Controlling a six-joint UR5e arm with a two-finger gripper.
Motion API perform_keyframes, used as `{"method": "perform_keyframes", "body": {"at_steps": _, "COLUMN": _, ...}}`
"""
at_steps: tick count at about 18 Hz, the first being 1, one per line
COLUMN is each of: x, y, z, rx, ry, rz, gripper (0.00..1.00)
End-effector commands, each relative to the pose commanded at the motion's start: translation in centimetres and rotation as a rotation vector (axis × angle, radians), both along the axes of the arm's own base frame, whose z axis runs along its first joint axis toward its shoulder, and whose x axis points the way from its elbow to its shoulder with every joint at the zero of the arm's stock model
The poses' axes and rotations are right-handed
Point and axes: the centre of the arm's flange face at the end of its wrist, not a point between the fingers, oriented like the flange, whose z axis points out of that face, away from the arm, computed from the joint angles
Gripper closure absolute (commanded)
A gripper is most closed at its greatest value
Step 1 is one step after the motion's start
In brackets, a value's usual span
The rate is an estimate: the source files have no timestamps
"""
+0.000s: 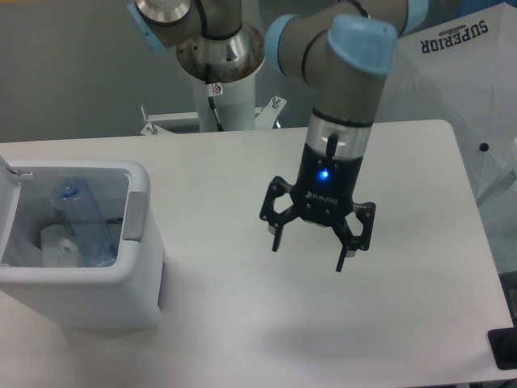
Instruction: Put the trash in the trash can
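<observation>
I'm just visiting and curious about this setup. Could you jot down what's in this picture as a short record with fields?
robot gripper: open, empty, hanging above the bare middle of the table
table: white, nothing lying loose on it in view
trash can: light grey, at the table's left side, open on top
bottle: crushed clear plastic, blue cap, standing tilted inside the trash can
wrapper: a white crumpled piece inside the trash can beside the bottle
task state: both pieces appear to be in the trash can

The gripper [309,254] hangs over the white table [420,267], jaws spread wide and holding nothing. Well apart to its left, the trash can [97,291] stands open with the bottle [81,222] leaning inside, beside what looks like the white wrapper [55,246].
</observation>
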Motion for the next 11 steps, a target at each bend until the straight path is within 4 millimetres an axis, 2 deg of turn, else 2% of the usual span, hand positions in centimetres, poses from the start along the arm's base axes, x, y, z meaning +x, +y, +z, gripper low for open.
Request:
{"method": "perform_keyframes", "body": {"at_steps": 2, "x": -0.8, "y": 0.1, "z": -1.9, "rx": -0.052, "ry": 0.035, "rz": -0.082, "gripper": 0.00}}
{"method": "perform_keyframes", "body": {"at_steps": 5, "x": -1.1, "y": -0.6, "z": -3.5, "rx": -0.184, "ry": 0.096, "rz": -0.140, "gripper": 0.00}}
{"method": "perform_keyframes", "body": {"at_steps": 11, "x": -1.1, "y": -1.0, "z": -5.3, "rx": -0.295, "ry": 0.103, "rz": -0.153, "gripper": 0.00}}
